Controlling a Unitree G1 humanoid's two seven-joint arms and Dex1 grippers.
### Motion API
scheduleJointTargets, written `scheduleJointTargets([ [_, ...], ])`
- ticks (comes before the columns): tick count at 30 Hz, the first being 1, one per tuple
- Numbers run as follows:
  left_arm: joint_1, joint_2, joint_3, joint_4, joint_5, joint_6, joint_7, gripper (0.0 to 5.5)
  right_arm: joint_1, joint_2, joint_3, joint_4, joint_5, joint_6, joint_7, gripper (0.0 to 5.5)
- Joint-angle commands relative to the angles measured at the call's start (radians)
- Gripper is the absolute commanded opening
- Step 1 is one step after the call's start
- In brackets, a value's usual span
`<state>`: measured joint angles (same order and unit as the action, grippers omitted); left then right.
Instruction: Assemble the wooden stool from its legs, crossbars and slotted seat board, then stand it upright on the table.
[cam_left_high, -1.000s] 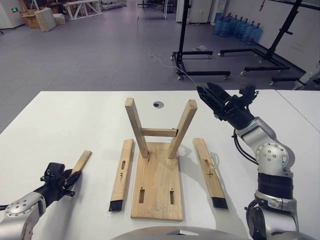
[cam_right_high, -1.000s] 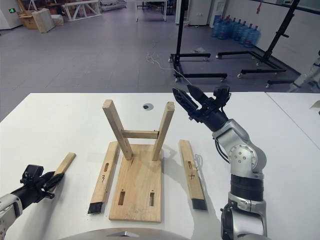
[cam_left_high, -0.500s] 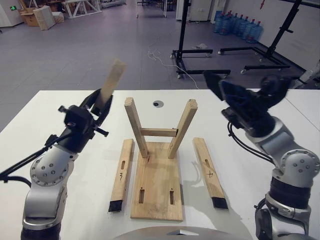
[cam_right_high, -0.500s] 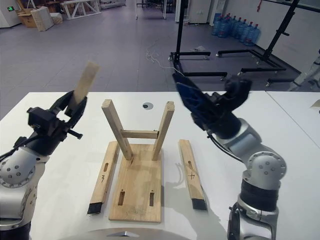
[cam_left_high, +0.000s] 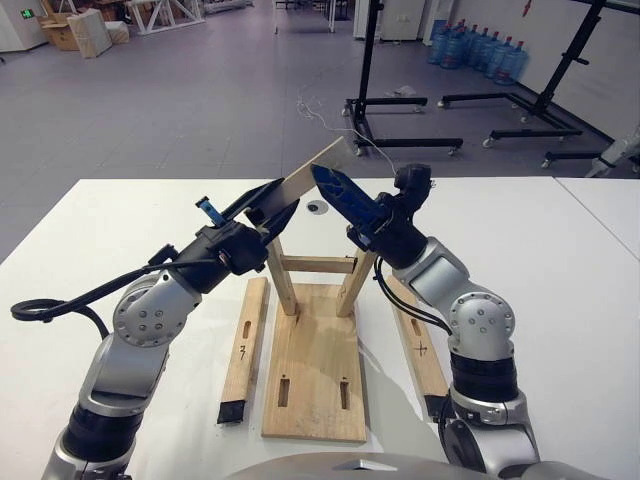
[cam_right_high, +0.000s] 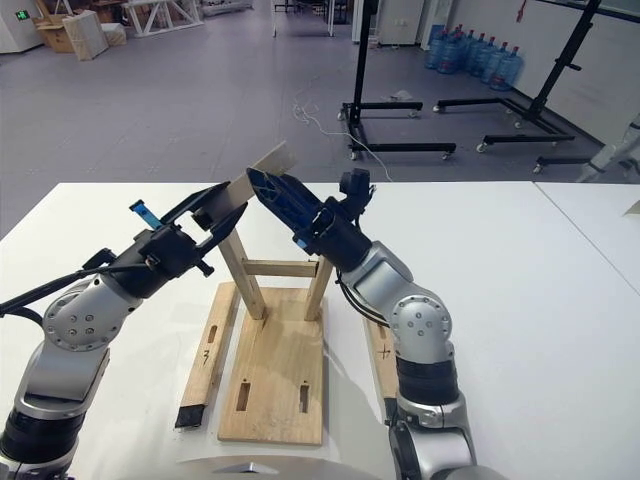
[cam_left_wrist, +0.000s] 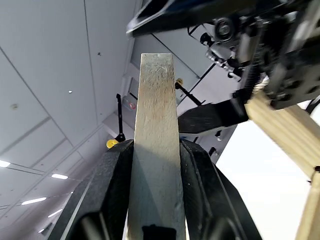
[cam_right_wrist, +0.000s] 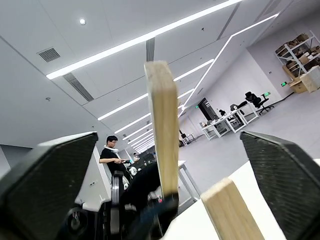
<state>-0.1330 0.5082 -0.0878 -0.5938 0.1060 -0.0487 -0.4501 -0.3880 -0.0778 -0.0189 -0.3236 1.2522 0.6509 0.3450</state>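
- While the left gripper (cam_left_high: 270, 210) hangs above the table (cam_left_high: 110, 230), its fingers (cam_left_wrist: 116, 186) are pressed against both sides of a loose crossbar (cam_left_high: 322, 163), which slants up and away from the hand.
- Spread wide, the right gripper (cam_right_high: 268, 190) faces the left one at the same height, with the bar's free end between its fingers (cam_right_wrist: 47, 192). They do not touch the wood yet.
- Directly below both grippers, two upright legs (cam_left_high: 278, 265) stand in the far end of the seat board (cam_left_high: 315, 375), joined by a fitted crossbar (cam_left_high: 318, 264).
- Below the left gripper and to its outer side, the left flat leg (cam_left_high: 245, 345) lies just beside the board.
- Below the right gripper's arm, the right flat leg (cam_left_high: 420, 350) lies just beside the board's other edge.
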Motion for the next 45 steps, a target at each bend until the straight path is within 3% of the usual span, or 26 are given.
scheduleJointTargets([
  [1,-0.007,-0.002,-0.023,0.015,-0.004,-0.007,-0.023,1.28,-0.036,0.012,0.014,0.007,-0.033,-0.009,0.049,4.56],
  [16,0.015,-0.016,-0.024,-0.008,-0.014,0.006,-0.032,1.28,0.003,0.017,0.009,-0.015,0.005,0.016,0.132,1.73],
  [22,0.011,-0.021,-0.015,-0.015,-0.017,0.021,-0.026,1.28,-0.001,0.015,0.007,-0.001,-0.007,0.011,0.122,0.93],
  [36,0.024,-0.064,-0.003,-0.021,-0.001,0.095,0.003,1.28,-0.022,-0.009,-0.019,0.002,-0.050,-0.008,0.103,0.50],
  [40,0.041,-0.102,0.014,-0.040,-0.001,0.161,0.034,2.06,-0.020,-0.071,-0.101,-0.040,0.028,0.023,0.045,0.38],
  [45,0.114,-0.129,0.036,-0.121,0.025,0.228,0.078,2.78,-0.006,-0.247,-0.248,-0.076,0.293,0.103,-0.107,0.38],
])
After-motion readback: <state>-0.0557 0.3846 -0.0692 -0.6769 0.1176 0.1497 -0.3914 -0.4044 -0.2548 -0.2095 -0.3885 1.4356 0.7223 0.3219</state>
